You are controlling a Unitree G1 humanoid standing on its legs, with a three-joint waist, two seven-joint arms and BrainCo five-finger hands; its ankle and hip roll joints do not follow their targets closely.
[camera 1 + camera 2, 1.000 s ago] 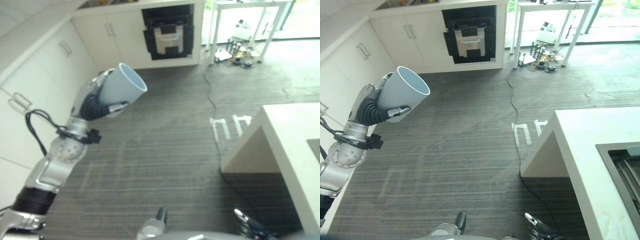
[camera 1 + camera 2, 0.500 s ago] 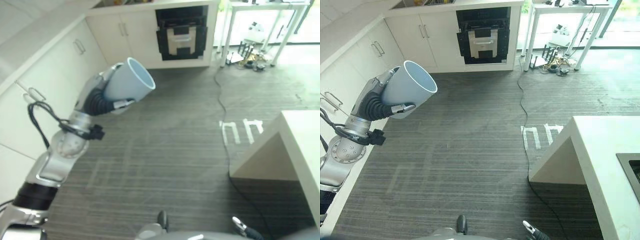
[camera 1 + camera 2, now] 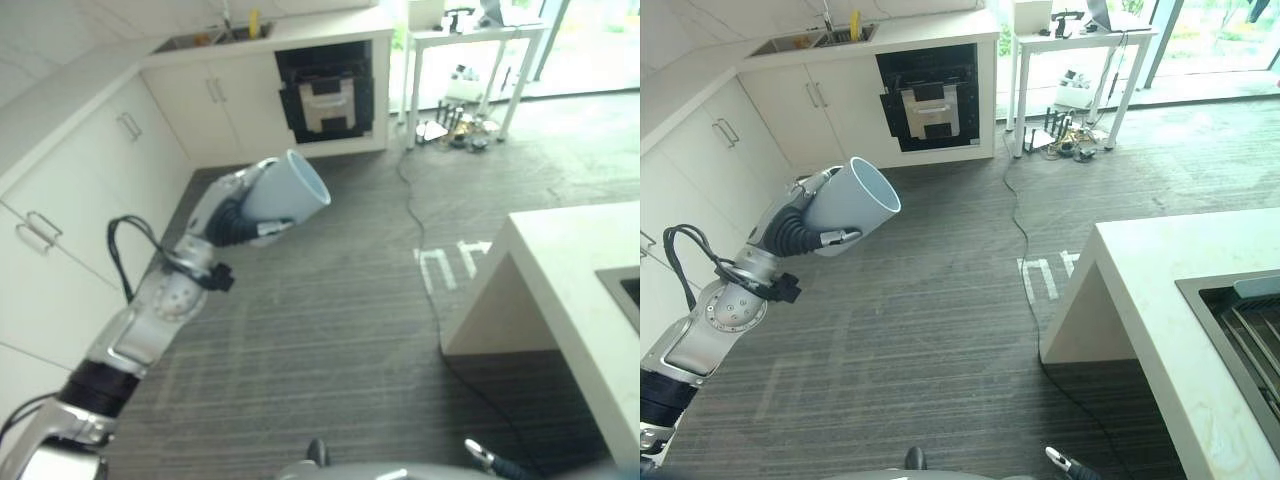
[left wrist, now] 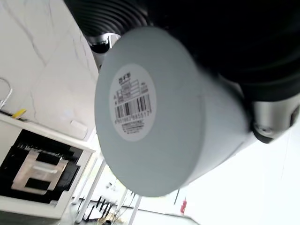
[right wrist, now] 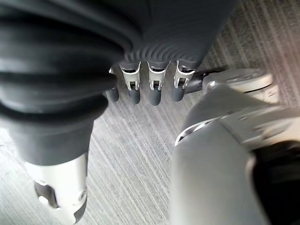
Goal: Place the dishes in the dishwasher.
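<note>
kitchen floor, grey planks | your left hand [image 3: 800, 232] grips the pale blue cup [image 3: 852, 205], held high, mouth tilted toward the open dishwasher [image 3: 930, 95] far ahead | right hand [image 5: 140, 89] hangs slack, fingers straight

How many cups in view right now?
1. A light blue cup, held up in the left robot hand above the floor, mouth toward the open dishwasher. More dishes may sit hidden inside it.

White cabinets [image 3: 790, 105], white table [image 3: 1070, 40] with clutter beneath, white counter [image 3: 1160, 300] with a sink [image 3: 1240, 320].
</note>
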